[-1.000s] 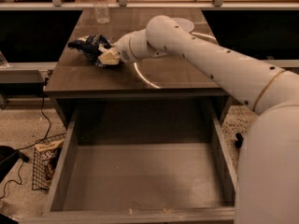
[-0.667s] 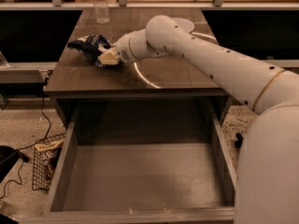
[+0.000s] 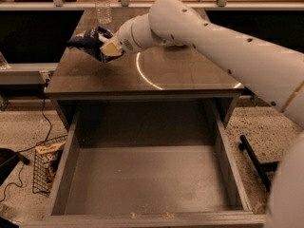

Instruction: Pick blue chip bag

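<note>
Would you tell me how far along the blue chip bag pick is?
Done: the end effector is at the blue bag, over the table's back-left part. In hand: it looks clamped on the blue bag. Left: lifting it clearly off the table; I can't tell if it is already clear.

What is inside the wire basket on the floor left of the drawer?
A tan-and-brown snack bag sits in the basket; the drawer hides the basket's right part. The tool is at the blue chip bag over the table.
</note>
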### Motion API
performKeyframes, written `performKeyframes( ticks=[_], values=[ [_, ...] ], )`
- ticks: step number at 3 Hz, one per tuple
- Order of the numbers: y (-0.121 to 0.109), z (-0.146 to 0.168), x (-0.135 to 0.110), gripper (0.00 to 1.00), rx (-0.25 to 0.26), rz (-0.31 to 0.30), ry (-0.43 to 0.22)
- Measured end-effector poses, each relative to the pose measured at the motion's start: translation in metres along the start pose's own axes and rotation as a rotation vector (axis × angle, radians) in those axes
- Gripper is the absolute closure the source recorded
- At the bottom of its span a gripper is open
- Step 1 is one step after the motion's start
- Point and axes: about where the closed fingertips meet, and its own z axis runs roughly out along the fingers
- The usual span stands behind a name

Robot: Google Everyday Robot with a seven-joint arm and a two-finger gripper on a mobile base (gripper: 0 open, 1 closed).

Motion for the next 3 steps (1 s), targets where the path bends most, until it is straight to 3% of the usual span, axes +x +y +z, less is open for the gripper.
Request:
performKeyframes(
  ticks=[1, 3],
  values=[
    [0.005, -0.034, -0.013, 1.0, 0.021, -0.013, -0.028],
    [0.054, -0.093, 0.002, 1.0, -0.058, 0.019, -0.163]
  ],
)
